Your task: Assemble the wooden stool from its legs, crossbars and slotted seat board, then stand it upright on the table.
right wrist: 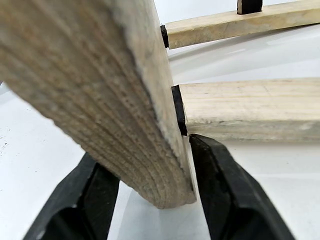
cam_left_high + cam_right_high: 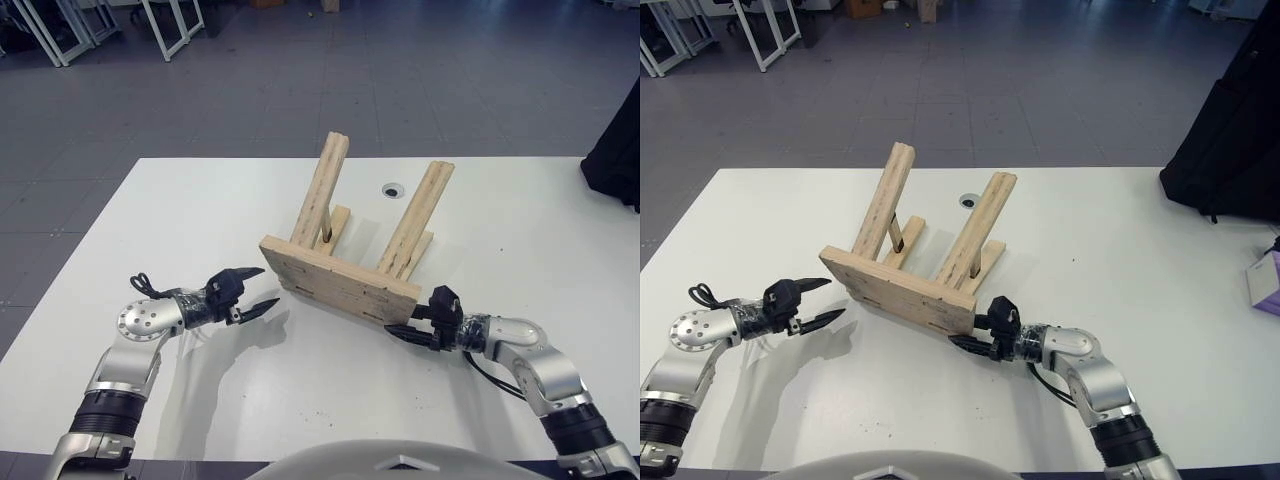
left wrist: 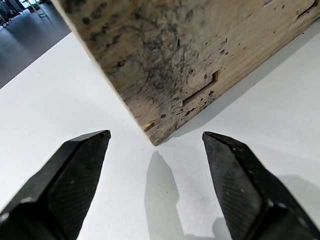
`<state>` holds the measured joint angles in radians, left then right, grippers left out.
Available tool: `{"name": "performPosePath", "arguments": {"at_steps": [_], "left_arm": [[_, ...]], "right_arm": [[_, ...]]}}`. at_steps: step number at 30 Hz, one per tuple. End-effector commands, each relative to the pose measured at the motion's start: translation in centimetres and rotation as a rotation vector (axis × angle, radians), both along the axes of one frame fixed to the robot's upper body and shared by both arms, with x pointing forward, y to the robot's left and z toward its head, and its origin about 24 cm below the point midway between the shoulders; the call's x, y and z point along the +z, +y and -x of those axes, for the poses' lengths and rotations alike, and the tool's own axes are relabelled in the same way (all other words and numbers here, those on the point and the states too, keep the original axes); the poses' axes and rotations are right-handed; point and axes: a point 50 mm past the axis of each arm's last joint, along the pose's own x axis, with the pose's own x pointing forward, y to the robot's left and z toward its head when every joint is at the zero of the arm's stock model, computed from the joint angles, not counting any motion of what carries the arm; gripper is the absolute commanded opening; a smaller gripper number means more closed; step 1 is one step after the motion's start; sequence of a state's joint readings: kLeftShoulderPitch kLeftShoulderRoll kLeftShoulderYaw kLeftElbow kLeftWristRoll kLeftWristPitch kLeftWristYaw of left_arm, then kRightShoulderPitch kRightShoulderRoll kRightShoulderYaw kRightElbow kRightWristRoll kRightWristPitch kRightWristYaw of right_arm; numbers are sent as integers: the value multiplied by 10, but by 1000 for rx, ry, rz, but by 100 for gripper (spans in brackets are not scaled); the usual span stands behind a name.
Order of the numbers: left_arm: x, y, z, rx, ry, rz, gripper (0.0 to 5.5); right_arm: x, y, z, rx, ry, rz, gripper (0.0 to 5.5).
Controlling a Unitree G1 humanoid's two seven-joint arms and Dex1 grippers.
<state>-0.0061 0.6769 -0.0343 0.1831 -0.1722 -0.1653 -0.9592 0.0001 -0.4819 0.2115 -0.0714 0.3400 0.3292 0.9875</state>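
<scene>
Fingers (image 3: 75, 180) first: on our left gripper (image 2: 268, 286) they are spread wide and hold nothing. They hover just beside the near left corner of the seat board (image 2: 340, 282) without touching it. From the wrist, that corner sits squarely between the two tips, so we judge the gripper is lined up to close on it.

Moving to the middle, the stool lies on its side on the white table (image 2: 150, 220). The seat board stands tilted on its long edge and faces us. The legs (image 2: 320, 190) run away from us, the upper pair lifted clear of the tabletop. The legs look seated in the board already, so we reckon the building is about done and the righting is what remains.

Over on the right, our right gripper (image 2: 402, 321) is clenched on the board's right corner. One finger presses each face, close beside where a leg meets the wood. That grip seems to be what steadies the board on its edge. With a second hold on the left, we'd have both corners to tip the stool up onto its legs.
</scene>
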Motion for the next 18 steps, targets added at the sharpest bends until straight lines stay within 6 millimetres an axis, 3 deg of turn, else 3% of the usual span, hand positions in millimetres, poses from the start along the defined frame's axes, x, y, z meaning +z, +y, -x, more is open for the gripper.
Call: {"name": "performPosePath", "arguments": {"at_steps": [1, 4, 9, 13, 15, 18], "left_arm": [[-1, -3, 2, -21, -2, -2, 343], [4, -3, 4, -25, 2, 58, 343], [46, -7, 8, -106, 20, 272, 343], [69, -5, 11, -82, 6, 404, 343], [70, 0, 16, -50, 27, 448, 343], [62, -8, 28, -75, 154, 517, 343]], "right_arm": [[11, -1, -6, -8, -11, -74, 176], [24, -4, -7, 10, -1, -134, 175], [52, -24, -1, 129, 113, -198, 160], [79, -37, -1, 218, 174, -242, 155], [90, -40, -6, 220, 172, -274, 149], [102, -40, -13, 212, 162, -327, 138]]}}
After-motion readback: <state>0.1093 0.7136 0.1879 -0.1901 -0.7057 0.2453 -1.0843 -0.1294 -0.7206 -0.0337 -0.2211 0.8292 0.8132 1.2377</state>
